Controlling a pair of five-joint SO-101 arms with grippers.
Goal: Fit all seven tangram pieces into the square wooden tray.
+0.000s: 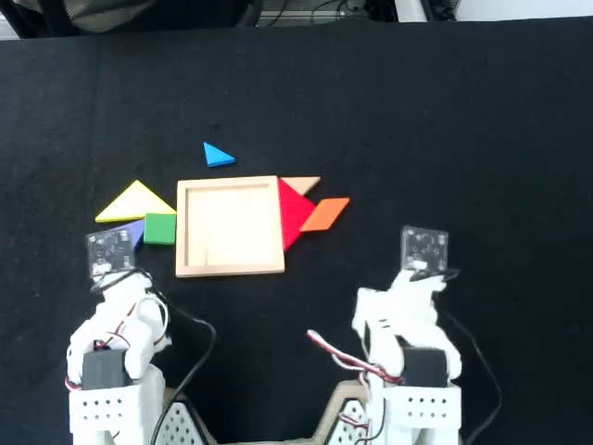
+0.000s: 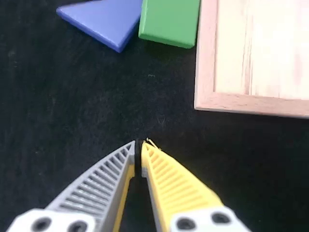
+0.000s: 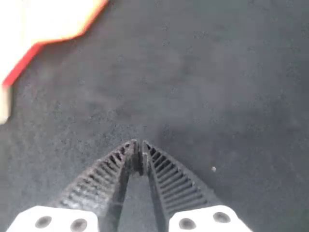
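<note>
1. Right, the square wooden tray (image 1: 230, 269) lies bare, with no piece inside it. It sits ahead of both pincers and nearer the left one.
2. Just past the left pincer (image 2: 140, 153), the green square block (image 2: 169, 21) sits tight beside the tray's outer wall. The violet-blue triangle (image 2: 104, 19) is close against the block's other side, and the big yellow triangle (image 1: 137, 202) lies beyond that pair.
3. Ahead of the right pincer (image 3: 137, 153) and over towards the tray, the large red triangle (image 1: 294, 215) hugs the opposite wall. The orange parallelogram (image 1: 326, 213) is at its outer side and the pale tan triangle (image 1: 301, 184) is by the far corner.
4. The small bright-blue triangle (image 1: 217, 155) lies alone past the tray, farthest from either pincer.
5. The left pincer's grey and yellow fingertips are pressed together on nothing, low over the black cloth (image 1: 463, 111). The right pincer's dark fingertips are the same, closed and empty.
6. Both arms sit folded back by their bases, and I read that as parked, fingers together because there is nothing to carry.
7. The pieces ringed around the tray look laid out for picking, so all seven remain to place.
8. Flat pieces on cloth will likely need the fingers parted wide to pinch opposite edges.
</note>
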